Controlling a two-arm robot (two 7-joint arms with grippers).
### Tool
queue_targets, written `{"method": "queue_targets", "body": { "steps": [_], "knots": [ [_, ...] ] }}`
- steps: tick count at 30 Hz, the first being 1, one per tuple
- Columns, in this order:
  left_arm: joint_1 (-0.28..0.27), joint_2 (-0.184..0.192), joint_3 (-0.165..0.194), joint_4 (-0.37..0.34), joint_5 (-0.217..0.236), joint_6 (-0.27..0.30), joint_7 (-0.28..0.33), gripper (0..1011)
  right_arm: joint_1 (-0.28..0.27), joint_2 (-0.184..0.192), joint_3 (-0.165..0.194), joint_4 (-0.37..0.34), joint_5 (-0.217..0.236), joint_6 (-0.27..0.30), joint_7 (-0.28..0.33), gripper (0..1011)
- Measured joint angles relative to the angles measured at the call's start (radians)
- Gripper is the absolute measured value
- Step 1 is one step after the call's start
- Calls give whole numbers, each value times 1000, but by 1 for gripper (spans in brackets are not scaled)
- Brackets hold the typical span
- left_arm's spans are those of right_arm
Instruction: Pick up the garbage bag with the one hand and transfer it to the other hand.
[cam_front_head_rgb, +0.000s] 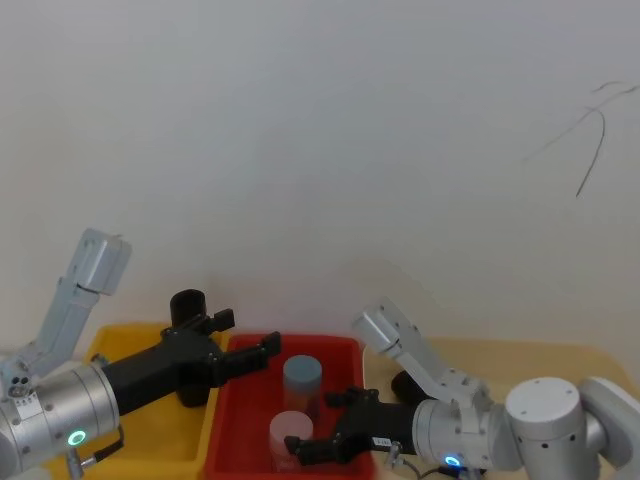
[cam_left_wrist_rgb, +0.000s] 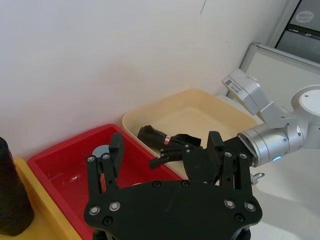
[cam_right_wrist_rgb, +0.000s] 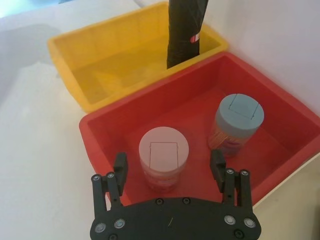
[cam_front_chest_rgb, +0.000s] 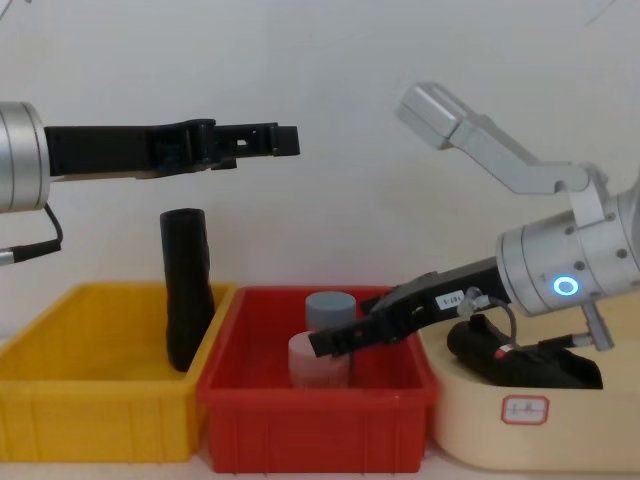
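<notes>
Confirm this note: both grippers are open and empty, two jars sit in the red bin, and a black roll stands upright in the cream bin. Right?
One slip: the upright roll stands in the yellow bin, as the chest view shows. The rest holds: left gripper and right gripper open and empty, two jars in the red bin.

We see a red bin (cam_right_wrist_rgb: 295, 150) holding a pink jar (cam_right_wrist_rgb: 163, 157) and a blue jar (cam_right_wrist_rgb: 237, 122), flanked by a yellow bin (cam_right_wrist_rgb: 80, 60) and a cream bin (cam_front_chest_rgb: 530, 425).
</notes>
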Motion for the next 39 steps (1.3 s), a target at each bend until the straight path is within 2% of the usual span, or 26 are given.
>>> {"method": "queue_targets", "body": {
  "steps": [39],
  "knots": [
    [0, 0, 0, 0, 0, 0, 0, 1002, 125, -120, -69, 222, -77, 41, 76, 1000]
  ]
}}
